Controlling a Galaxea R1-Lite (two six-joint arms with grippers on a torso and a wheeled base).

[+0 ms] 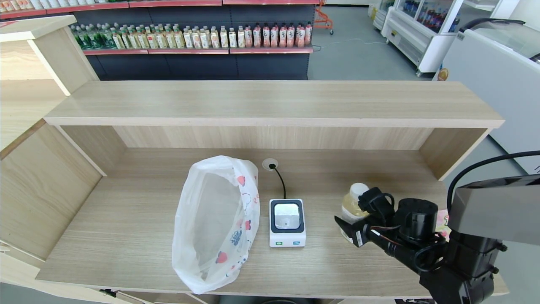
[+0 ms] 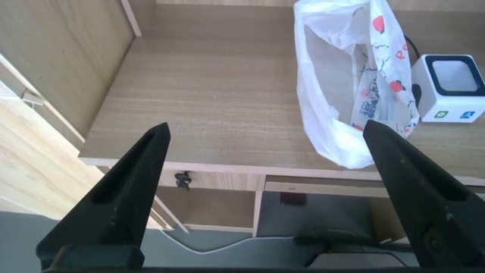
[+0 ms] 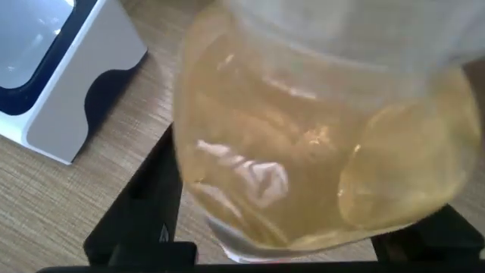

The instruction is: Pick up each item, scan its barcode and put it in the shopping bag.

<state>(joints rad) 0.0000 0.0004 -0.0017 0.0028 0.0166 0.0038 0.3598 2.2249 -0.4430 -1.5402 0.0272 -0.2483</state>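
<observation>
Standing on the counter (image 1: 126, 219) right of the scanner (image 1: 287, 221) in the head view, the bottle (image 1: 352, 204) has the right gripper (image 1: 356, 213) around its body; the shopping bag (image 1: 215, 223) lies left of the scanner. Left wrist: left gripper (image 2: 267, 129) spread wide, holding nothing, near the bag. Right wrist: bottle close up, cannot tell if it is clamped. Probably liquid-heavy, smooth, fairly stiff plastic; best gripped mid-body, below the cap.

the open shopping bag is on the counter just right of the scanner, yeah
No: the open shopping bag is on the counter just left of the scanner, as the head view shows. The bottle is on its right.
</observation>
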